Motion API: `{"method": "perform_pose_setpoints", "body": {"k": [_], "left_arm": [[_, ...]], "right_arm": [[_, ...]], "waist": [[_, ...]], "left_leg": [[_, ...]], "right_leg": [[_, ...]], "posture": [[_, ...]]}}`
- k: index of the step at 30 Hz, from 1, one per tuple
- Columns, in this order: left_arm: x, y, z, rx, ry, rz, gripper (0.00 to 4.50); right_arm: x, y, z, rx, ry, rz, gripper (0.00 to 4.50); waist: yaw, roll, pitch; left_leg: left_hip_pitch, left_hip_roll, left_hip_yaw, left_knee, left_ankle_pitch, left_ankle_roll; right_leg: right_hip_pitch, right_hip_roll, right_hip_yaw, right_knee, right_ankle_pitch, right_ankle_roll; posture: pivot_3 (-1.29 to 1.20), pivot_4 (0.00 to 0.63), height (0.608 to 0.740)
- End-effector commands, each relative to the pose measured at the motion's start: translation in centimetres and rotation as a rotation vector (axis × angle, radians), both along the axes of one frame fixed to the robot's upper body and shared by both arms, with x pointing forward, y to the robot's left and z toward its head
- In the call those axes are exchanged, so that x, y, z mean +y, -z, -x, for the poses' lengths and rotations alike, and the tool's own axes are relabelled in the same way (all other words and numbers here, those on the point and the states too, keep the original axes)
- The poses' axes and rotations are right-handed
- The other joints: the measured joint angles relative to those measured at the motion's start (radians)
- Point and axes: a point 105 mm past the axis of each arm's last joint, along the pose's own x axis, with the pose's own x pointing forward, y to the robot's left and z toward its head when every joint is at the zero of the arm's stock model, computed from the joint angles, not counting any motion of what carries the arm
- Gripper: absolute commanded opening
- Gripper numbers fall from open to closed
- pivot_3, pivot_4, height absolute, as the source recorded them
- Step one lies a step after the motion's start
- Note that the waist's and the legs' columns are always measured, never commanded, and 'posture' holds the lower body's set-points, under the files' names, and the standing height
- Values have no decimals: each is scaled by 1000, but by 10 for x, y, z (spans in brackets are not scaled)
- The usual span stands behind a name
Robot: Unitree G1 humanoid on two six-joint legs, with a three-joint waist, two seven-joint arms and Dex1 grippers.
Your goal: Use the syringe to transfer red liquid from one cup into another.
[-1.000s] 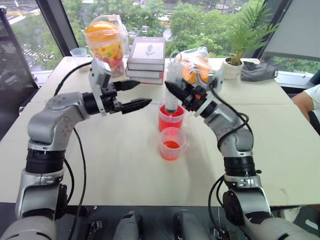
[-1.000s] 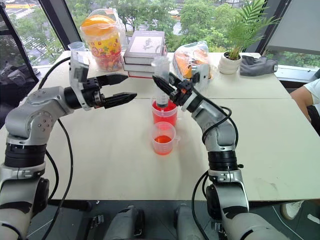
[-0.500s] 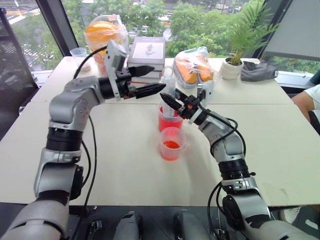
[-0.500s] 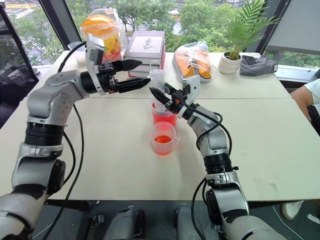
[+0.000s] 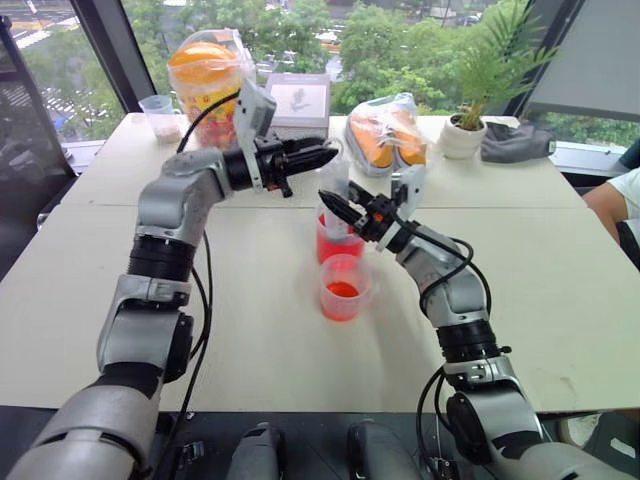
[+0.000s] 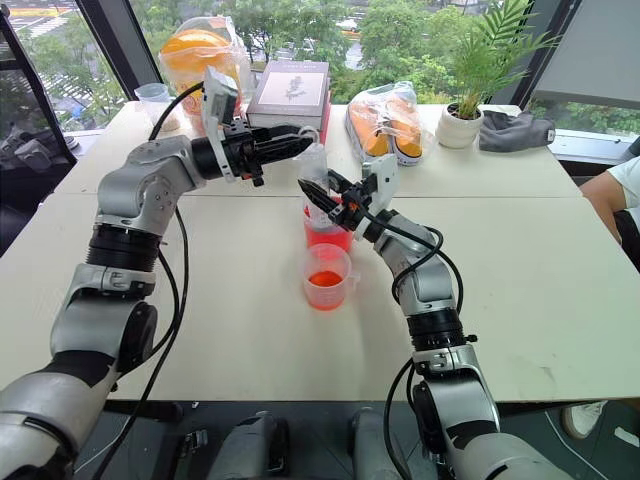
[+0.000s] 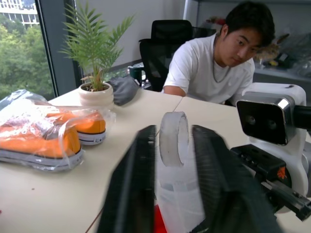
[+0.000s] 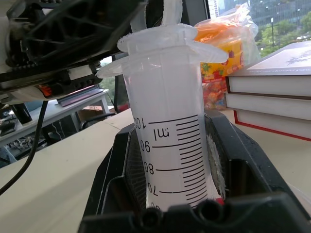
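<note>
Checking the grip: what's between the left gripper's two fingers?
The syringe's white plunger ring sits between the left gripper's fingers, seen in the left wrist view.

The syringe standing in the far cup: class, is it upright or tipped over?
Upright. The syringe stands tall in the right tool, scale marks running up its barrel, its lower end in the far cup.

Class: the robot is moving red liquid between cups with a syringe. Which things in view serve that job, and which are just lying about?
Job:
large clear plastic syringe
fuller clear cup of red liquid
nearer clear cup holding little red liquid
left gripper, right gripper

Lying about:
bagged orange shoes
stacked books
potted palm
orange-lidded jar
</note>
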Motion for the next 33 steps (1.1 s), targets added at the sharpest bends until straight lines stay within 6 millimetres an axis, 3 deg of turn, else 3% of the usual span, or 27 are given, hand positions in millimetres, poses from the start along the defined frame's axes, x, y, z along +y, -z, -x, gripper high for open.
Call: {"method": "perform_pose_setpoints", "body": {"k": [1, 19, 33], "left_arm": [[-2, -20, 4, -85, 10, 14, 55], [9, -68, 1, -228, -72, 80, 55], [17, -82, 2, -276, -111, 95, 55]], "right_arm": [[3, -17, 7, -77, -18, -7, 1344], [9, 3, 6, -16, -67, 48, 1344], [12, 9, 7, 2, -86, 62, 1344]], "waist": [[-2, 0, 0], [-2, 0, 0], [-1, 0, 0]], "left_leg": [[0, 0, 0, 0, 0, 0], [0, 0, 0, 0, 0, 0], [0, 0, 0, 0, 0, 0]], "right_leg": [[0, 0, 0, 0, 0, 0], [0, 0, 0, 0, 0, 0], [0, 0, 0, 0, 0, 0]], "posture": [[0, 150, 740], [0, 150, 740], [0, 150, 740]]}}
